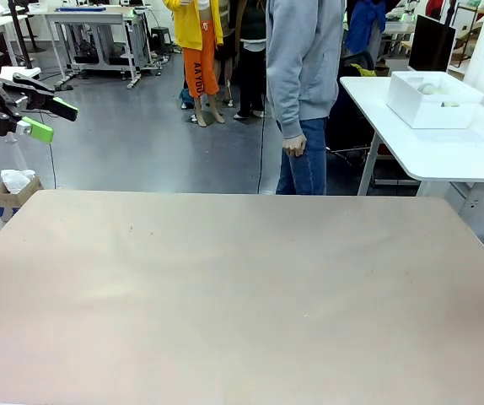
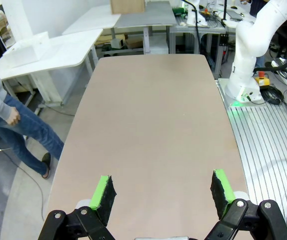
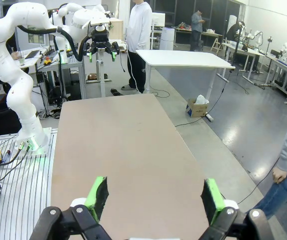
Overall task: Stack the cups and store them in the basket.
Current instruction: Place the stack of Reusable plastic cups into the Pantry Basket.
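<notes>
Left gripper (image 2: pixel 162 195) hangs with jaws spread wide, nothing between the green pads (image 2: pixel 103 192), raised at the upper left of the front view above the bare brown table (image 1: pixel 242 295). Right gripper (image 3: pixel 154 198) likewise wide open and empty over the same tabletop. The basket (image 1: pixel 432 101) sits on a white side table (image 1: pixel 444 156) at the upper right of the front view, pale shapes inside, probably cups, too small to confirm. A person (image 1: pixel 303 93) stands beyond the far edge. Judgement: hold both arms clear until cups are reachable, then approach each from above, jaws centred.
</notes>
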`<state>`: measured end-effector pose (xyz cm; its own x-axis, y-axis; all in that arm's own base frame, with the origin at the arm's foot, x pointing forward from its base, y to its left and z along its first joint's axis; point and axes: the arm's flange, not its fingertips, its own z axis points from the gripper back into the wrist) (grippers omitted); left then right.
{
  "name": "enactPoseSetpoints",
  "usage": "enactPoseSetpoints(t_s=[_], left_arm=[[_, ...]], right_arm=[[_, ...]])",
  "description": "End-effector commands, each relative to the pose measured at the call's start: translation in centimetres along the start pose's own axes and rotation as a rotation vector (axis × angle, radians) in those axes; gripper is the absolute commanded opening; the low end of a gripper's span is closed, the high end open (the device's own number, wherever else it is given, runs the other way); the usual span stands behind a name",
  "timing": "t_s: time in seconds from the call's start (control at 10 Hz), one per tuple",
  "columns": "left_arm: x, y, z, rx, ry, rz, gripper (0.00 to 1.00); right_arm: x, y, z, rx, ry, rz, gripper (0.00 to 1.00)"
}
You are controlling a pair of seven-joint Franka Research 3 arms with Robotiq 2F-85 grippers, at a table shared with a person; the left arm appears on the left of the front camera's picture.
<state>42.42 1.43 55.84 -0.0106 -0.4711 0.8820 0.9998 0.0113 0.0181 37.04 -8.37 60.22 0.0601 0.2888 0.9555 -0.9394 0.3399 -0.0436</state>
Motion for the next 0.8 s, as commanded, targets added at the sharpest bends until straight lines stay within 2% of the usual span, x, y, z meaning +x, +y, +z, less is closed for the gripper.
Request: enactPoseSetpoints(t_s=[0.0, 0.7], left_arm=[[0.07, -0.17, 0.07, -0.007, 0.006, -0.004, 1.0], [0.07, -0.17, 0.07, -0.007, 0.006, -0.004, 1.0]], right_arm=[[0.29, -0.01, 0.01, 0.002, -0.017, 0.013, 1.0], [0.29, -0.01, 0.01, 0.002, -0.017, 0.013, 1.0]])
